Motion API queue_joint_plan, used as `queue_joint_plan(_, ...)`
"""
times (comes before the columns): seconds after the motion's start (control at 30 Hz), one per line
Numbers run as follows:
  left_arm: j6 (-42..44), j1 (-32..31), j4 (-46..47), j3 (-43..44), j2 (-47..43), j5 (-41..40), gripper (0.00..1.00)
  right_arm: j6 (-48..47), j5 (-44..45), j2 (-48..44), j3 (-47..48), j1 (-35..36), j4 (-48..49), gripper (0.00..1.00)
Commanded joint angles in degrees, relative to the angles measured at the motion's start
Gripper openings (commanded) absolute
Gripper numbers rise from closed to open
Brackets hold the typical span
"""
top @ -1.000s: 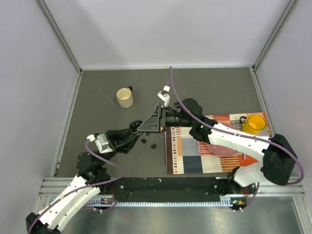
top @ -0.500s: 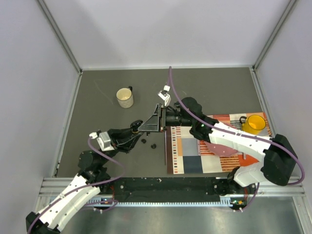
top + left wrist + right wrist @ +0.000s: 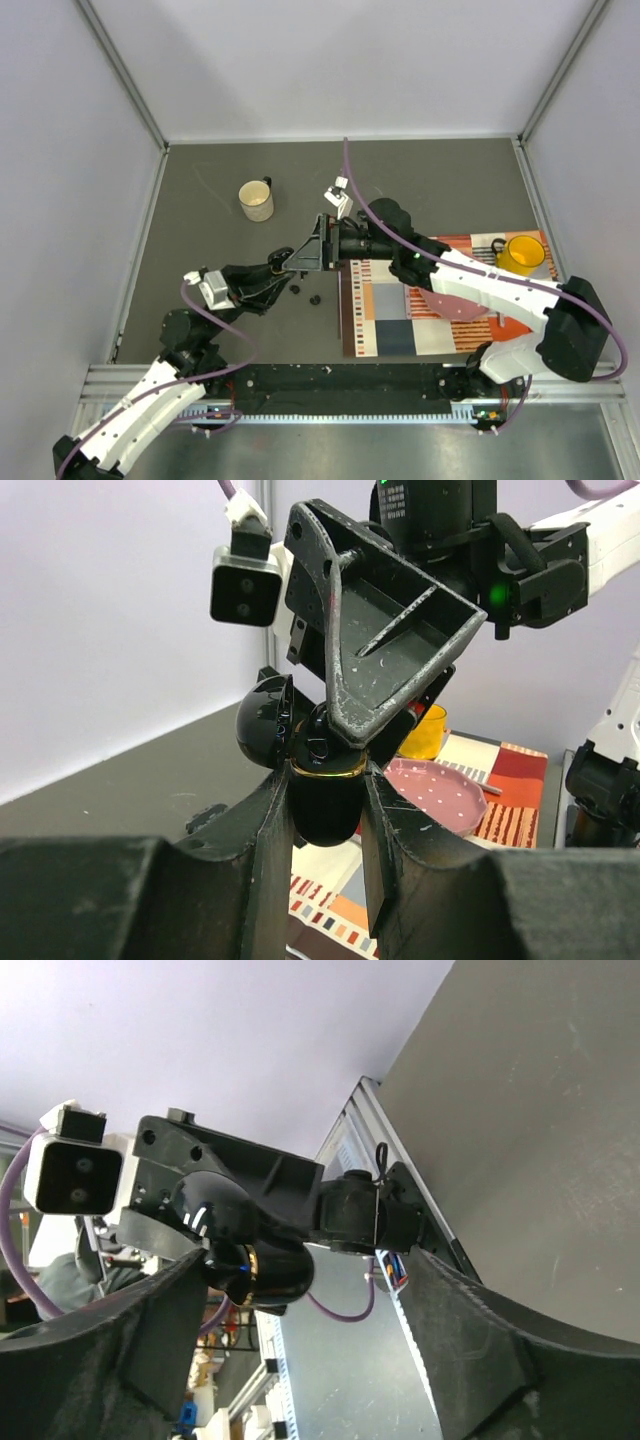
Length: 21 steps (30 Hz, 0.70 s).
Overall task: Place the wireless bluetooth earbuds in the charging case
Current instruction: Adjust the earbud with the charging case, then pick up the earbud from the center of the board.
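Note:
A black charging case point(image 3: 325, 802) with a gold rim is held above the table, my left gripper point(image 3: 327, 782) shut on its body. Its lid point(image 3: 263, 720) stands open to the left. My right gripper point(image 3: 300, 1340) is open, and its fingers point(image 3: 390, 640) hang right over the case's mouth. The right wrist view shows the same case point(image 3: 282, 1268) near its left finger, untouched by the pads. A dark rounded piece point(image 3: 318, 748) sits in the mouth; I cannot tell what it is. Two loose earbuds point(image 3: 294, 290) point(image 3: 314, 299) lie on the grey table below both grippers point(image 3: 305, 258).
A cream mug point(image 3: 256, 201) stands at the back left. Under the right arm lies a patterned mat point(image 3: 400, 320) carrying a pink plate point(image 3: 435, 795) and a yellow mug point(image 3: 519, 254). Metal rails edge the table on both sides.
My right gripper's jaws have spread wider over the case. The left gripper still holds the case in about the same place.

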Motion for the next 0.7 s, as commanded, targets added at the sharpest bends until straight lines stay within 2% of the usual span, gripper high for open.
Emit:
queue_joint_plan(0.0, 0.0, -0.2, 2.8, 0.5, -2.7, -2.4, 0.0, -4.5, 2.8, -3.8, 2.7, -0.1, -0.9, 0.83)
queue_joint_plan(0.07, 0.3, -0.2, 1.5, -0.2, -4.2, -4.2, 0.0, -6.2, 4.0, -4.9, 2.8, -0.1, -2.3, 0.87)
queue_joint_plan(0.27, 2.0, -0.2, -4.9, -1.2, -9.1, -9.1, 0.0, -10.8, 8.4, -9.7, 2.0, -0.7, -4.8, 0.88)
queue_joint_plan(0.43, 3.9, -0.2, -11.5, -0.5, -15.6, -12.0, 0.0, -12.3, 20.0, -13.4, 0.6, -3.4, -16.2, 0.84)
queue_joint_plan(0.47, 4.1, -0.2, -12.3, -0.4, -16.0, -12.4, 0.0, -10.5, 22.0, -13.1, 0.4, -4.2, -21.0, 0.79)
queue_joint_plan(0.57, 4.5, -0.2, -15.1, 0.0, -20.0, -13.1, 0.0, -9.6, 25.5, -9.2, 1.6, -6.0, -26.7, 0.75)
queue_joint_plan(0.67, 4.6, -0.2, -18.0, 1.3, -21.5, -13.0, 0.0, -7.1, 28.0, -3.2, 3.8, -6.1, -29.5, 0.72)
